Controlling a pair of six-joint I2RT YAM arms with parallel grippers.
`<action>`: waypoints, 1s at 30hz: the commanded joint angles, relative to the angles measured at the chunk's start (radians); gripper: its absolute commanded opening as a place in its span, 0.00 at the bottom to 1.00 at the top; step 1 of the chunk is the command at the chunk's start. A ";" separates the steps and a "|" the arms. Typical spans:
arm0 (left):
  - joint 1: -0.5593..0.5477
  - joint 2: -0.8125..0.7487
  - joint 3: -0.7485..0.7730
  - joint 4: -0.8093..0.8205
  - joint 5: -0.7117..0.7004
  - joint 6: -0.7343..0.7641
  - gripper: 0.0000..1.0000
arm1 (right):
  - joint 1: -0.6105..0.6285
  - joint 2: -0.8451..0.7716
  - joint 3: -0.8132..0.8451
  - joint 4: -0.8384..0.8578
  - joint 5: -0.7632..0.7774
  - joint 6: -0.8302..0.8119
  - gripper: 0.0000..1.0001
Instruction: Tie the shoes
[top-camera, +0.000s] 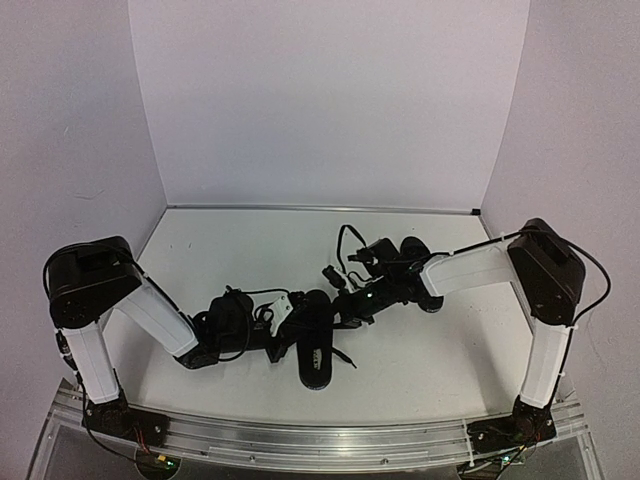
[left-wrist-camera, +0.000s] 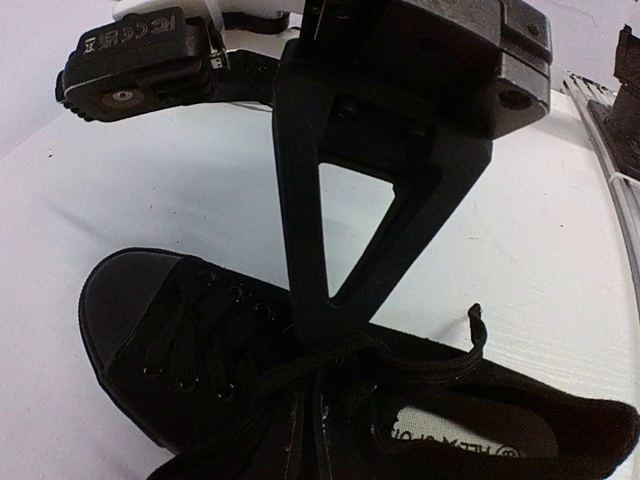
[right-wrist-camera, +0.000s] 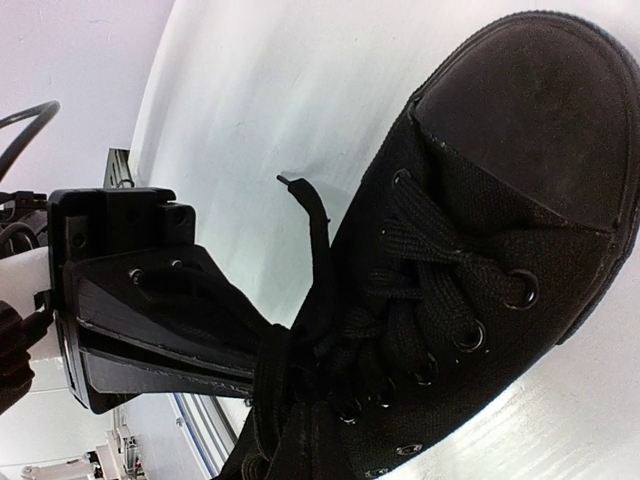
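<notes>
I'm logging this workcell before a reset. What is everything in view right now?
shoe: one clearly seen, all black, middle of the table
laces: thin, black, threaded through the shoe, loose ends pulled out to its sides
dark shape: one, black, under the right forearm; cannot tell whether it is a second shoe
table: one, white, under everything
walls: white, behind and at both sides
rail: one, silver metal, along the near edge
left arm: white and black, reaching in from the left
right arm: white and black, reaching in from the right
left gripper: black, shut on a lace at the shoe
right gripper: black, shut on a lace at the shoe
</notes>
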 joint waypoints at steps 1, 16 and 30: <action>-0.001 -0.040 -0.011 -0.021 -0.019 0.021 0.05 | -0.008 -0.049 -0.004 0.011 0.027 -0.008 0.00; 0.000 -0.270 -0.062 -0.163 0.014 0.010 0.42 | -0.011 -0.072 -0.004 0.019 0.020 -0.009 0.00; 0.002 -0.257 0.011 -0.254 -0.016 -0.026 0.55 | -0.009 -0.085 -0.018 0.030 0.008 -0.011 0.00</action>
